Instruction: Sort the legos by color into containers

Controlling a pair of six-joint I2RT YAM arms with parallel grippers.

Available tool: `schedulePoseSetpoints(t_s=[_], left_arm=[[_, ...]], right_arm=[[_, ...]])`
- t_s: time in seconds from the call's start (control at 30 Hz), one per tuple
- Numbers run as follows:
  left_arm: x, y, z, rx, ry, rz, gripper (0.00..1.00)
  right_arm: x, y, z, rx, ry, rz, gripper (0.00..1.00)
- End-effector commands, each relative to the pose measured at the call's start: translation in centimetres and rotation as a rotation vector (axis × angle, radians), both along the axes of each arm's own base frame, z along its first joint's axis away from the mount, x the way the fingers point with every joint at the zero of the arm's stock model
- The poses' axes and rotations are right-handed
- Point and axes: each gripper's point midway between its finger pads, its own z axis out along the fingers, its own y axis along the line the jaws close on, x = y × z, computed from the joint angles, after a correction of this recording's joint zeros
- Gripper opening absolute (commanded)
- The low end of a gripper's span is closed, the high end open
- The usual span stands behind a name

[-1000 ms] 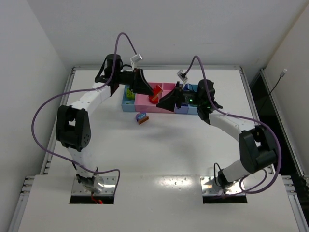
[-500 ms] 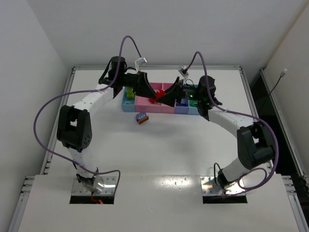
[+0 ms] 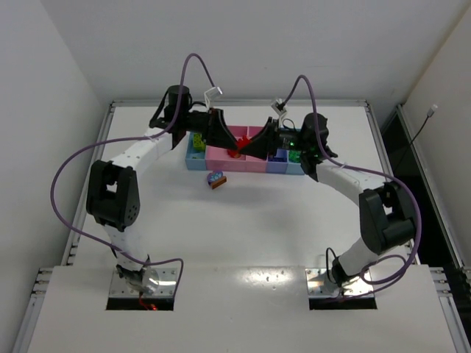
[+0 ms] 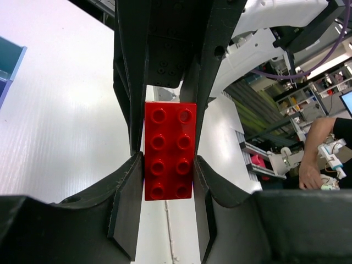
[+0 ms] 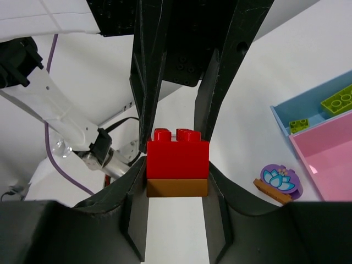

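Red lego (image 4: 169, 151) atop brown lego (image 5: 177, 187), one each, in both arms' jaws.

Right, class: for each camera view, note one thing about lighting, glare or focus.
Top external: even light, with bright glare on the glossy near shelf. Left wrist: the red brick is sharp, its studs crisp. Right wrist: the brick is in focus too; a pale sheen sits on the pink bin.

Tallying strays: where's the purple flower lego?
Top view, left of centre: the purple flower-print plastic piece lies on the white table just in front of the pink plastic bin.
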Motion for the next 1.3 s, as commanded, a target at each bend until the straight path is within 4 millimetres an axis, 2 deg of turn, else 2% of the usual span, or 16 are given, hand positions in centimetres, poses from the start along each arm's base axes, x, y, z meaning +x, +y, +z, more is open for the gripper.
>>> schedulePoseSetpoints(t_s=[0.0, 0.03, 0.2, 0.3, 0.33, 0.5, 0.63, 0.67, 0.7, 0.77, 0.83, 0.87, 0.9, 1.0, 1.03, 1.27], left_arm=[[-1.0, 2.5, 2.2, -0.047, -0.028, -0.089, 0.00], [-0.7, 2.8, 2.2, -0.049, -0.039, -0.080, 0.00], [0.9, 4.5, 2.7, -0.051, -0.053, -0.026, 0.00], [1.2, 4.8, 2.6, -0.052, -0.055, -0.015, 0.00], [1.4, 5.1, 2.9, -0.053, -0.064, -0.006, 0.00], [1.7, 5.8, 3.1, -0.055, -0.081, 0.012, 0.00], [2.2, 5.6, 2.2, -0.038, -0.081, 0.071, 0.00], [2.2, 5.2, 2.2, -0.032, -0.100, 0.089, 0.00], [2.6, 4.7, 1.6, -0.018, -0.102, 0.119, 0.00], [4.6, 4.1, -0.3, 0.048, -0.083, 0.265, 0.00], [7.7, 4.3, -2.8, 0.184, -0.153, 0.446, 0.00], [8.2, 3.6, -3.8, 0.253, -0.180, 0.489, 0.00], [8.6, 3.7, -5.6, 0.343, -0.205, 0.534, 0.00], [10.8, 3.7, -8.2, 0.508, -0.245, 0.701, 0.00], [11.8, 4.4, -8.5, 0.542, -0.244, 0.759, 0.00], [15.6, 4.4, -10.4, 0.634, -0.228, 0.897, 0.00]], right_arm=[[-0.9, 0.1, 1.4, 0.019, -0.127, 0.057, 0.00], [-1.3, 0.0, 1.6, 0.017, -0.134, 0.057, 0.00], [-2.8, -0.6, -0.2, -0.014, -0.106, 0.065, 0.00], [-3.2, -1.2, -0.7, -0.040, -0.138, 0.055, 0.00], [-3.3, -1.6, -1.9, -0.060, -0.101, 0.055, 0.00], [-3.9, -2.3, -2.2, -0.079, -0.109, 0.047, 0.00], [-2.0, -3.2, -2.5, -0.147, -0.157, -0.062, 0.00], [-0.7, -4.1, -3.8, -0.206, -0.117, -0.153, 0.00], [0.1, -4.6, -3.3, -0.229, -0.145, -0.215, 0.00], [2.8, -6.8, -4.3, -0.330, -0.150, -0.411, 0.00], [3.9, -7.6, -4.2, -0.376, -0.154, -0.503, 0.00], [5.0, -8.5, -3.8, -0.399, -0.154, -0.578, 0.00], [5.2, -8.9, -4.0, -0.415, -0.129, -0.600, 0.00], [5.6, -9.2, -4.4, -0.427, -0.092, -0.634, 0.00], [6.1, -9.3, -4.3, -0.431, -0.093, -0.648, 0.00], [7.6, -8.3, -4.6, -0.414, -0.054, -0.630, 0.00]])
